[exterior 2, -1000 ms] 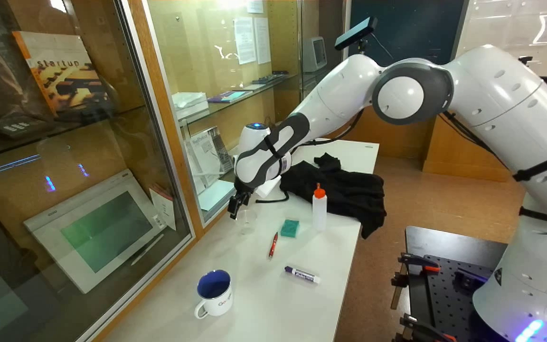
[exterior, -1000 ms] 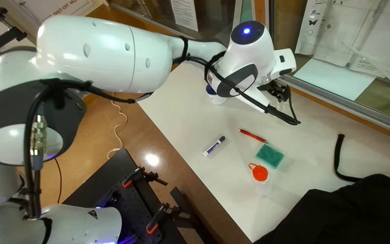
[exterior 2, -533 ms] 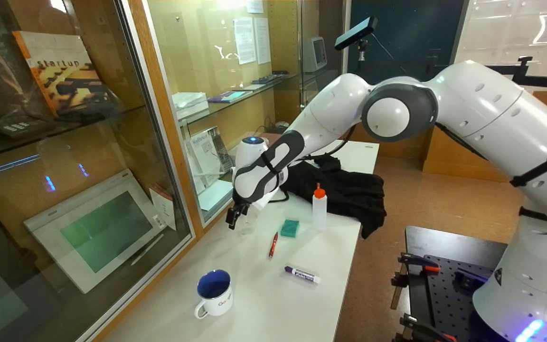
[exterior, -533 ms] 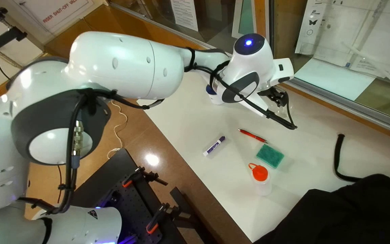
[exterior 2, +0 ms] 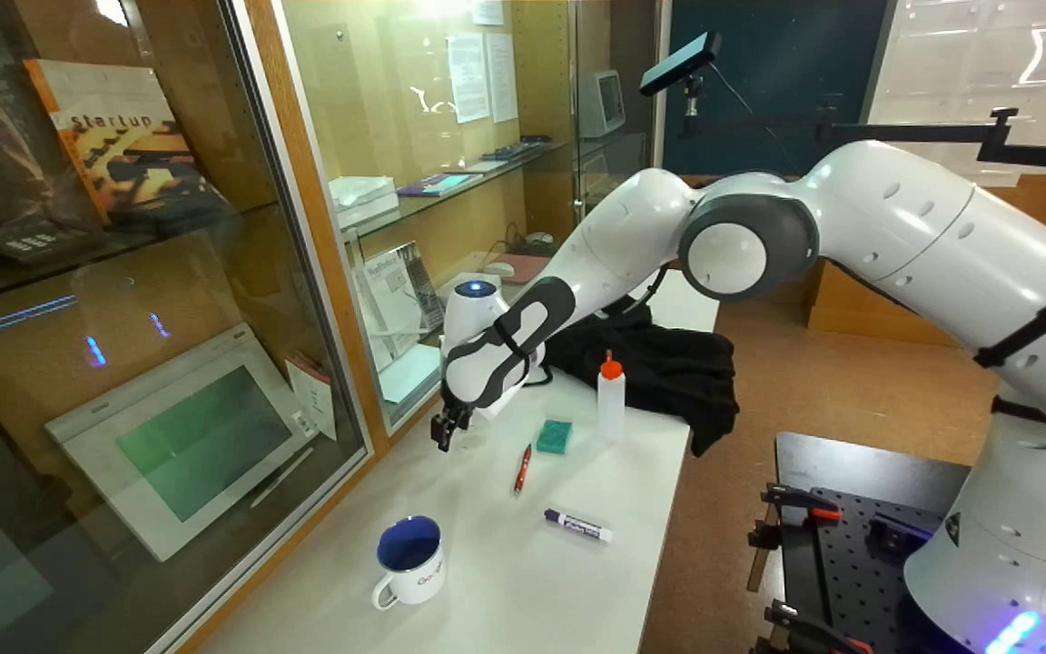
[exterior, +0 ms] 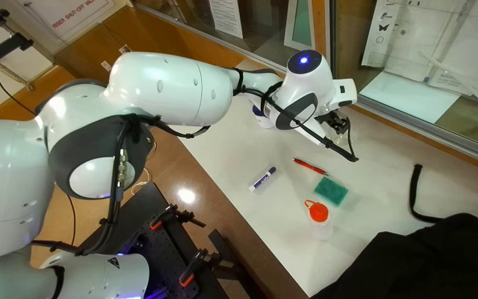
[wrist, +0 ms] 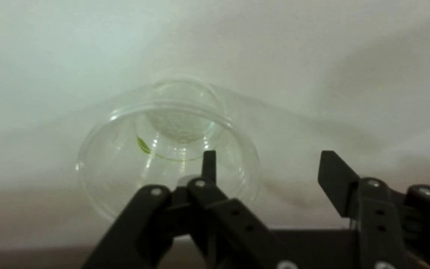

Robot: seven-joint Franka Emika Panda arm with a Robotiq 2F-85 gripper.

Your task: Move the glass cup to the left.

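Glass cabinets (exterior 2: 307, 182) flanked the white table (exterior 2: 523, 581); the empty gripper (wrist: 269, 166) gaped wide. In an exterior view, a sponge (exterior 2: 554, 437) lay at its three o'clock, a mug (exterior 2: 419, 577) near six.

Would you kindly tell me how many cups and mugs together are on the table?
2: the clear cup, partly behind the open gripper in the wrist view, and the white mug, left of the marker in an exterior view. The black cloth may hide others.

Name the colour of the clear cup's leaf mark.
Green; the wrist view shows the leaf mark best.
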